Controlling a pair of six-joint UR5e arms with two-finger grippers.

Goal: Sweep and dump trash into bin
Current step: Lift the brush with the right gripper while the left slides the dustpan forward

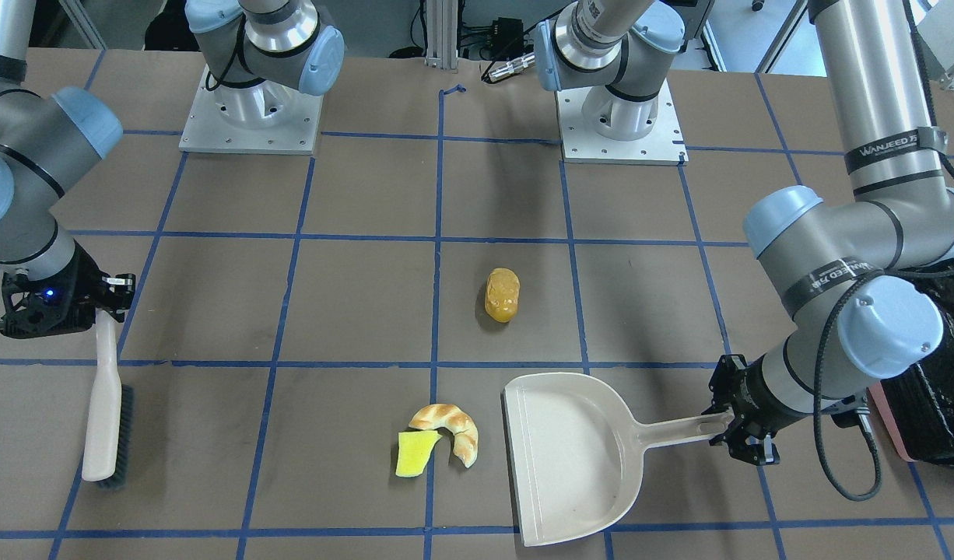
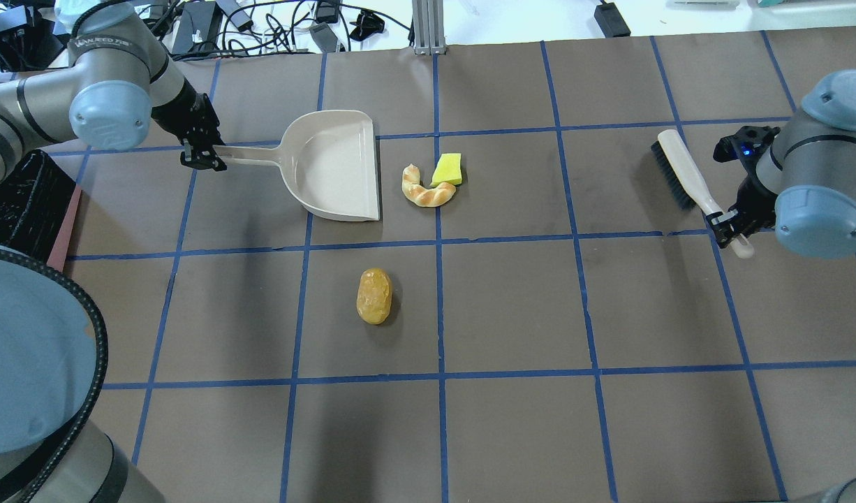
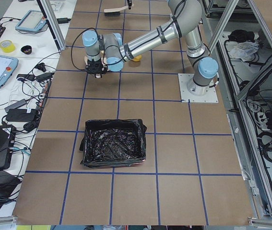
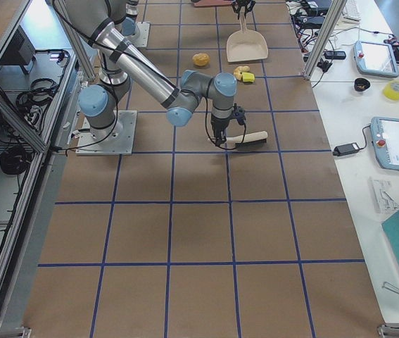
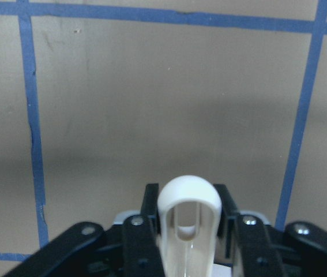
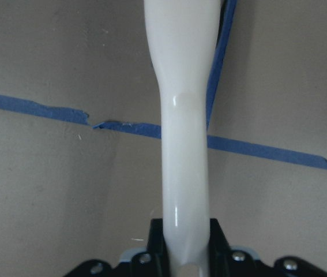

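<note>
Here, left jaws grip a beige plastic dustpan (image 2: 337, 168), right jaws a white-handled brush (image 2: 679, 171).
Golden roll (image 2: 374, 296), tan croissant (image 2: 426, 193), yellow wedge (image 2: 447, 170) on the desk (image 2: 512, 307); black-lined pink bin (image 3: 114, 123) whole only in the left-end view.

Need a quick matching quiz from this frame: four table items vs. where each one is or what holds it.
Things: 1 dustpan; 2 brush; 3 golden-brown roll; 4 yellow wedge.
States: a in the right gripper; b alone in its grid square; c in the left gripper; d beside the croissant piece.
Pairs: 1-c; 2-a; 3-b; 4-d.
</note>
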